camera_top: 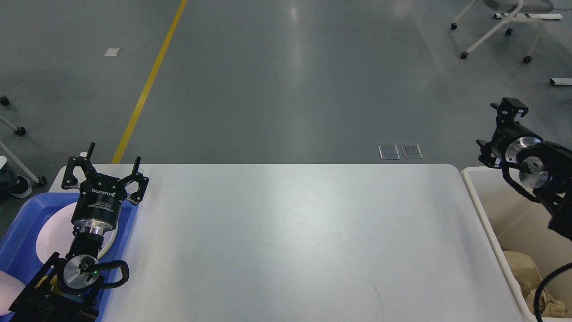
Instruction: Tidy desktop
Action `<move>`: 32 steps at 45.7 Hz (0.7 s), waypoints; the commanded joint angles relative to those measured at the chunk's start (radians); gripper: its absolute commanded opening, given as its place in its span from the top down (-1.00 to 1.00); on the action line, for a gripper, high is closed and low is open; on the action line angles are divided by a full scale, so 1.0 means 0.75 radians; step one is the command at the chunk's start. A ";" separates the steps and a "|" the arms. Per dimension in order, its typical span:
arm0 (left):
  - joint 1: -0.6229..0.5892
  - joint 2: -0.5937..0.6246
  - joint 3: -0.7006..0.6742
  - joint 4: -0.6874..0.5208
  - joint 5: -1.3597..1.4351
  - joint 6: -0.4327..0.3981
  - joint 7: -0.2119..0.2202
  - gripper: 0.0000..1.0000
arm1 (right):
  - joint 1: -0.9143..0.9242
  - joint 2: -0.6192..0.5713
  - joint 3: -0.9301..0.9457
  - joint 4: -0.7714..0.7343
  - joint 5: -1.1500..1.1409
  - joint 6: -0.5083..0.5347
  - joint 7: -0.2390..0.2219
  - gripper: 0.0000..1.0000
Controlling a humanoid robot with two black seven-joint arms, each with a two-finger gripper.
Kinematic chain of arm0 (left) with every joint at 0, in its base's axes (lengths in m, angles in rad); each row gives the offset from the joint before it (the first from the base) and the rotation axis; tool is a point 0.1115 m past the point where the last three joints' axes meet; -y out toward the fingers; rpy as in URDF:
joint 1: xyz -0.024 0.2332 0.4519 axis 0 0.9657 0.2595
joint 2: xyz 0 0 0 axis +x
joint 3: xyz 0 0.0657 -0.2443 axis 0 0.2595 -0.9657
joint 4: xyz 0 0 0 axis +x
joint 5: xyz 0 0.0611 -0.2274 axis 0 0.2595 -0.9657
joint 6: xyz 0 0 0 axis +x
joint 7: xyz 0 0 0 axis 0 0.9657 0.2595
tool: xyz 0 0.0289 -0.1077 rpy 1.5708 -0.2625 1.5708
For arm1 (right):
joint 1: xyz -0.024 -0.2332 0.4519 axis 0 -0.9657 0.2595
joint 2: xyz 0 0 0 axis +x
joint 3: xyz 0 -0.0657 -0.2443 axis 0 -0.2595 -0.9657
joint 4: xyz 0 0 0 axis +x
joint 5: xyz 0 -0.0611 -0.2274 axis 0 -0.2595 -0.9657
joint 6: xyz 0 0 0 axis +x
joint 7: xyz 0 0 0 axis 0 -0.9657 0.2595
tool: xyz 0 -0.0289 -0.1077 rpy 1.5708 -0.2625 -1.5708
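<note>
Blue plastic tray (pixel 22 232) sits at the desktop's left edge, holding a white plate (pixel 51 232). Above it hangs the left gripper (pixel 114 158), fingers spread wide apart, gripping nothing. White desktop (pixel 290 232) fills the middle of the view. Beside its right edge stands a cream bin (pixel 485 214) with crumpled brown paper (pixel 523 268) inside. Over the bin hangs the right gripper (pixel 507 109), seen end-on; I cannot tell whether it is apart or together.

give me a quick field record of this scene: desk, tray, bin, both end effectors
desktop: white, bare between tray and bin
blue tray: at left edge, holds a white plate
cream bin: at right edge, crumpled brown paper inside
left end effector: open, above tray's far corner, holding nothing
right end effector: above bin, finger state unclear
</note>
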 commanded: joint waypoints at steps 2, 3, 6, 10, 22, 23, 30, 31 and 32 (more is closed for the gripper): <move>0.000 0.000 0.000 0.000 0.000 -0.002 0.002 -0.93 | -0.102 0.105 0.422 0.066 -0.012 0.023 0.023 -1.00; 0.000 0.000 0.000 0.000 0.000 0.000 0.000 -0.93 | -0.136 0.114 0.493 0.085 -0.020 0.032 0.031 -1.00; 0.000 0.000 0.000 0.000 0.000 0.000 0.002 -0.93 | -0.235 0.122 0.716 0.201 -0.028 0.064 0.065 -1.00; 0.000 0.000 0.000 0.000 0.000 0.000 0.002 -0.93 | -0.408 0.130 0.919 0.334 -0.040 0.164 0.098 -1.00; 0.000 0.000 0.000 0.000 0.000 0.000 0.002 -0.93 | -0.656 0.253 1.017 0.378 -0.265 0.310 0.525 -1.00; 0.000 0.000 0.000 0.000 0.000 0.000 0.000 -0.93 | -0.672 0.259 1.019 0.380 -0.271 0.318 0.560 -1.00; 0.000 0.000 0.000 0.000 0.000 0.000 0.000 -0.93 | -0.797 0.294 1.026 0.380 -0.271 0.488 0.636 -1.00; 0.000 0.000 0.000 0.000 0.000 0.000 -0.001 -0.93 | -0.801 0.298 1.024 0.376 -0.273 0.498 0.636 -1.00; 0.000 0.000 0.000 0.000 0.000 0.000 -0.001 -0.93 | -0.801 0.302 1.024 0.373 -0.273 0.502 0.636 -1.00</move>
